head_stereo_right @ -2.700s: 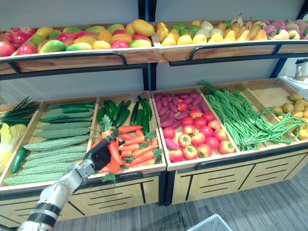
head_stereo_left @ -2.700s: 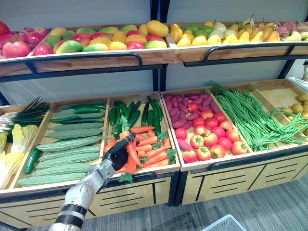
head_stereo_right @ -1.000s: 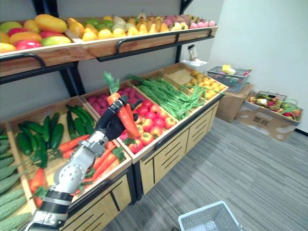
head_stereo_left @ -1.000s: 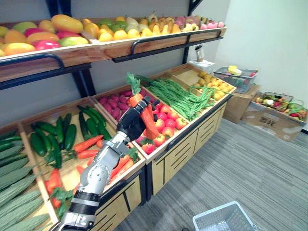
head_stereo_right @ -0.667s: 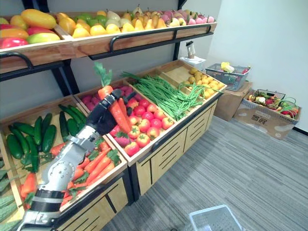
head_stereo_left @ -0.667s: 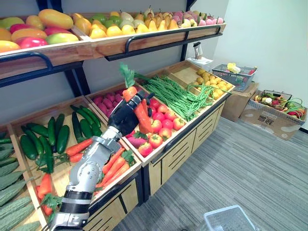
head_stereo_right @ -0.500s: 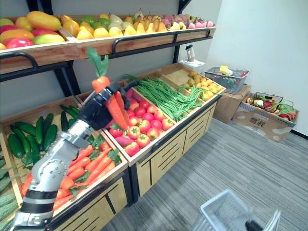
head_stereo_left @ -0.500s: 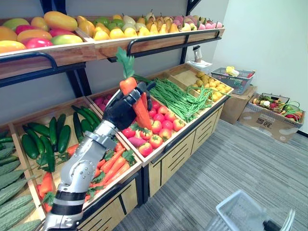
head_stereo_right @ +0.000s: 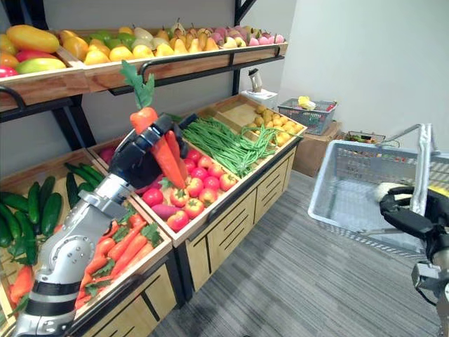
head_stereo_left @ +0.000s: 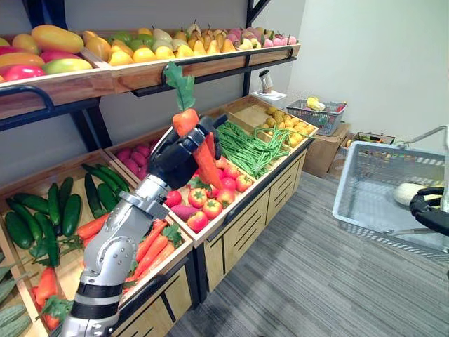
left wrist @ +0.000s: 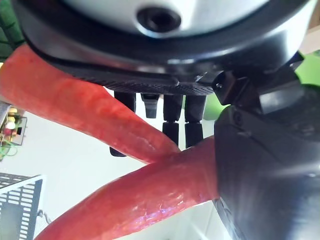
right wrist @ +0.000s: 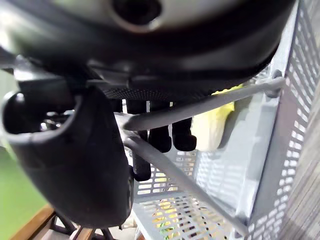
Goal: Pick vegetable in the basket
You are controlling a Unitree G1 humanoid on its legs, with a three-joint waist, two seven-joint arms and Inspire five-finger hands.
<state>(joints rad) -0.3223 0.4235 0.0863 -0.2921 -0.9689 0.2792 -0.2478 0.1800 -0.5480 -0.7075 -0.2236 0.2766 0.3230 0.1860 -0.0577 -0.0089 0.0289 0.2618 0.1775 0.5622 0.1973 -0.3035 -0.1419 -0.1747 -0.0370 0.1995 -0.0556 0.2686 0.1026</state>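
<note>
**Carrots held high on the left, basket held lower on the right**

The left hand [head_stereo_left: 179,156] has its fingers [left wrist: 172,112] and thumb curled tight round two carrots [head_stereo_left: 186,121], which cross in the grip. One stands nearly upright with its green top up, and the other slants down and to the right. They hang above the tomatoes [head_stereo_left: 210,200] on the wooden stand [head_stereo_left: 238,210]. The grey wire basket [head_stereo_left: 372,182] lies well apart to the right and lower, and its open mouth seems turned toward the carrots. The right hand [head_stereo_left: 429,210] has its fingers hooked round the basket's handle [right wrist: 200,105], and a pale vegetable [head_stereo_left: 408,193] already lies inside. The left arm would likely have to swing right and down over the floor [head_stereo_left: 295,281], with the slanted carrot entering tip first.
</note>
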